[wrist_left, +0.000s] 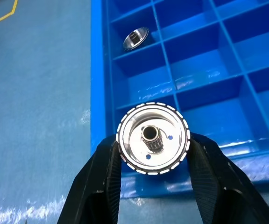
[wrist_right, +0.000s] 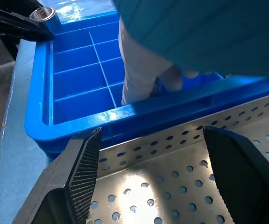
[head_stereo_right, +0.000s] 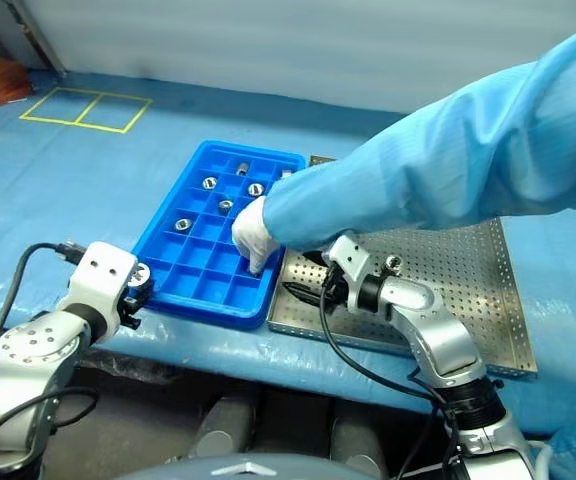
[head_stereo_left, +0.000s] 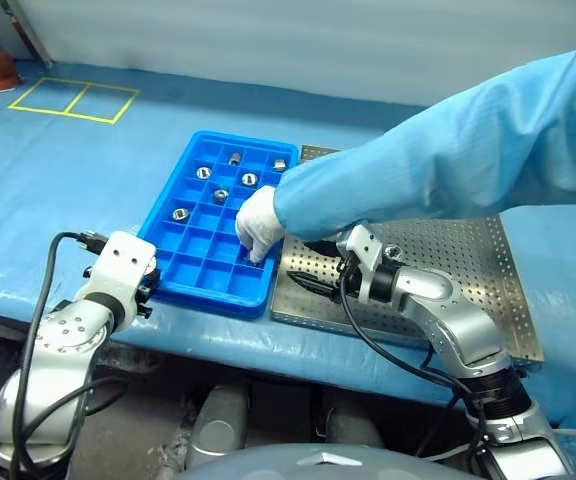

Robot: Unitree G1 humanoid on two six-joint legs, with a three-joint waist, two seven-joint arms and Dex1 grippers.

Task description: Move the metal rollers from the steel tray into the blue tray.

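Where gripped, shiny round roller [wrist_left: 153, 138] (ribbed pads [wrist_left: 204, 172]).

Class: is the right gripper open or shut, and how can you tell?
Open. The right gripper has its fingers spread wide above the steel tray, nothing between them.

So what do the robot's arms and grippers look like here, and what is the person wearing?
Both robot arms are silver-grey metal with white wrist housings and black cables looping alongside. The left gripper and right gripper each have two black fingers with ribbed, textured inner pads. The person's arm wears a light blue cleanroom sleeve, and the hand wears a white glove.
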